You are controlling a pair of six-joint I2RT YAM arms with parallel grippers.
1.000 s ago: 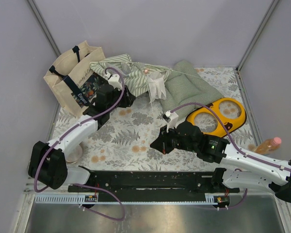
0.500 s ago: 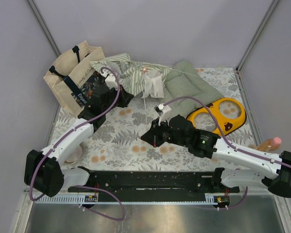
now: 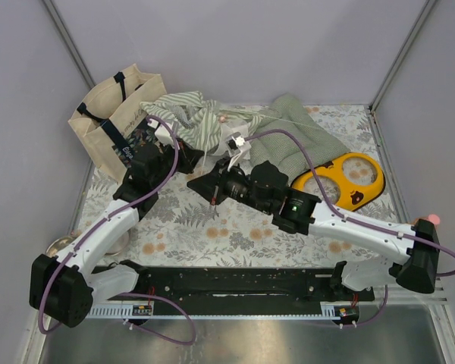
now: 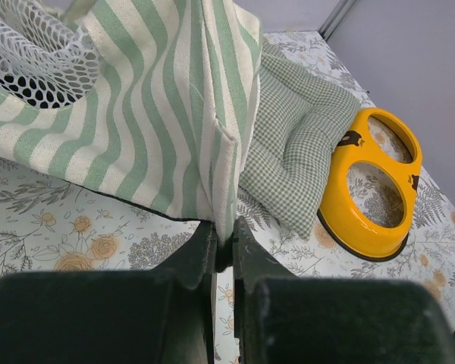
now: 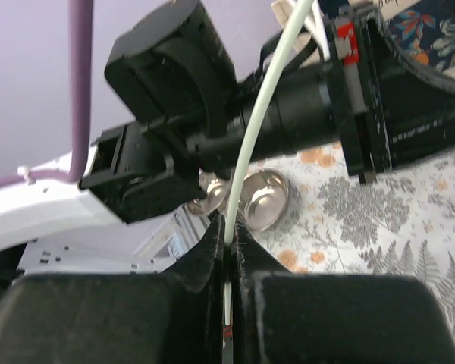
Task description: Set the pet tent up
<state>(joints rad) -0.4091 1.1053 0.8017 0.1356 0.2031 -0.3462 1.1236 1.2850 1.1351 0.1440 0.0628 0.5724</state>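
Table covered with a leaf-and-flower print cloth, both arms reaching toward its far left.

Green-and-white striped fabric pet tent lies slack and crumpled at the far side of the table, just right of the beige canvas tote bag and touching it. Its right edge overlaps the green checked quilted cushion. The left wrist view shows the white mesh panel at the upper left of the tent. The striped cloth hangs in folds down to the table.

Left fingers are pressed together on a vertical hem fold of the pet tent, with the cloth pinched between the tips. In the overhead view they sit at the tent's near edge, beside the tote bag.

Right fingers are closed on a thin white pole. The pole runs up from between the tips, curving across the left arm's black wrist. From overhead, the right arm stretches diagonally across the middle of the table, its tip near the tent's near edge and close to the left arm.

Yellow two-hole pet bowl holder lies flat to the right of the cushion, touching its edge. A small shiny metal bowl sits on the table at the left, near the left arm's base.
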